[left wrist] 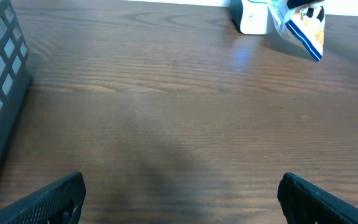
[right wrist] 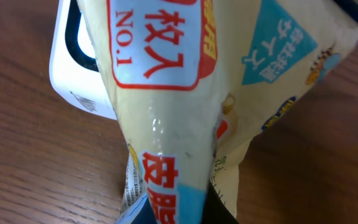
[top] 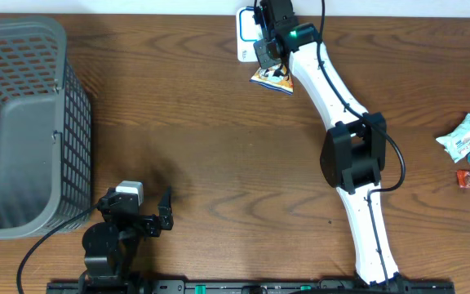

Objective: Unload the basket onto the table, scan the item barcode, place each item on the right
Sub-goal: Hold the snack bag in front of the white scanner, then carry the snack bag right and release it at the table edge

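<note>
Item: a snack packet (top: pixel 272 79) of cream and blue film with red print was held off the worktop (top: pixel 202 147), just beside the scanner (top: pixel 243 33) and on its right in the overhead view.
Scanner: a small white unit was stood at the far edge of the worktop. In the right wrist view its corner (right wrist: pixel 67 68) was seen just behind the packet (right wrist: pixel 166 93).
Right pincer (top: pixel 266 54): it was clamped tight on one end of the packet, and the rest of the bag was left free.
Left pincer (top: pixel 148 204): it was spread wide with nothing in it, and was parked well apart from the scanner, towards the near left.
Basket (top: pixel 76 122): a grey mesh basket was set far to the left of the scanner.
Weight: the packet was judged light.
Stiffness: the film was judged thin and limp, likely to fold or twist when turned.
Surface: a gloss was seen on the wrapper, so it was judged slippery under a weak pinch.
Fragility: the contents were judged crushable if squeezed across the middle.
Where to hold: the flat sealed end was judged best, with the printed faces left uncovered.
Barcode: fine print was seen at the packet's edge in the right wrist view. Whether it was the code could not be told.
</note>
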Tool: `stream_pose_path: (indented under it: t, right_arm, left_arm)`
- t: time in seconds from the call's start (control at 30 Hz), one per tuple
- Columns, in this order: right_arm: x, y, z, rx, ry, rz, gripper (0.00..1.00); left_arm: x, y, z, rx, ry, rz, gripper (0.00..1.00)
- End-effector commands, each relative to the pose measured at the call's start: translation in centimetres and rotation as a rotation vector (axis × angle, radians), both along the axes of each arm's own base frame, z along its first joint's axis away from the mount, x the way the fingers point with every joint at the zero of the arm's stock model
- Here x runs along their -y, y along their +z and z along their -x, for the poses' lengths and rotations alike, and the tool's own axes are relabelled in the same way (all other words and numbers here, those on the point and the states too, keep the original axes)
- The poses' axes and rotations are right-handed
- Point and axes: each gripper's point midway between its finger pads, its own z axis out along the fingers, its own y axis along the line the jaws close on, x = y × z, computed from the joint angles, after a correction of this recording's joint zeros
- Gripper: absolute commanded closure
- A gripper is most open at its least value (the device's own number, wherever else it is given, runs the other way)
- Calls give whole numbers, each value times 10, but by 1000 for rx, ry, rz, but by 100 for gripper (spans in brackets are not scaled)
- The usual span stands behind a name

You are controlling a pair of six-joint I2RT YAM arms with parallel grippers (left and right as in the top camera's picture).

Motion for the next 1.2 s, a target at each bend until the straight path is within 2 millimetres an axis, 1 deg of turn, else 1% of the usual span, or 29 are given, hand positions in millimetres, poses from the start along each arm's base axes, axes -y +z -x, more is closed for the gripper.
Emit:
stream_pose_path:
  t: [0.0,0.2,0.27,0.4,0.5,0.57,0.67,0.73,0.8,0.87,1.0,1.07,1.13,1.17]
  right_arm:
    - [-8,10,-8,39,-26,-32,99]
    - [-1,12,-5,17,-45,-32,99]
    - [1,11,-1,2,-32,-15,99]
    - [5,16,10,-38,-16,13,99]
    - [20,26,22,-91,-33,30,99]
    - [36,33,30,-128,-70,43,99]
    - [74,41,43,-181,-184,93,99]
    - [110,42,50,-212,-283,156,99]
    - [151,40,57,-245,-376,220,99]
    - [181,37,62,-272,-439,251,99]
    - [251,33,71,-321,-568,251,99]
    - [292,33,74,-321,-647,236,99]
    - [326,34,76,-311,-714,221,99]
    - [347,35,78,-301,-755,212,99]
  left_arm:
    - [1,-9,2,-28,-2,7,1]
    - [1,-9,2,-28,-2,7,1]
    - [1,-9,2,-28,-2,7,1]
    - [1,-9,2,-27,-2,7,1]
    - [1,-9,2,-28,-2,7,1]
    - [1,-9,2,-28,-2,7,1]
    - [1,-9,2,-28,-2,7,1]
    - [1,-9,2,-28,-2,7,1]
    - [1,-9,2,-28,-2,7,2]
    - [1,-9,2,-28,-2,7,1]
    - [1,-9,2,-28,-2,7,1]
    - [1,-9,2,-28,-2,8,1]
    - [1,-9,2,-28,-2,7,1]
    - [1,-9,2,-28,-2,7,1]
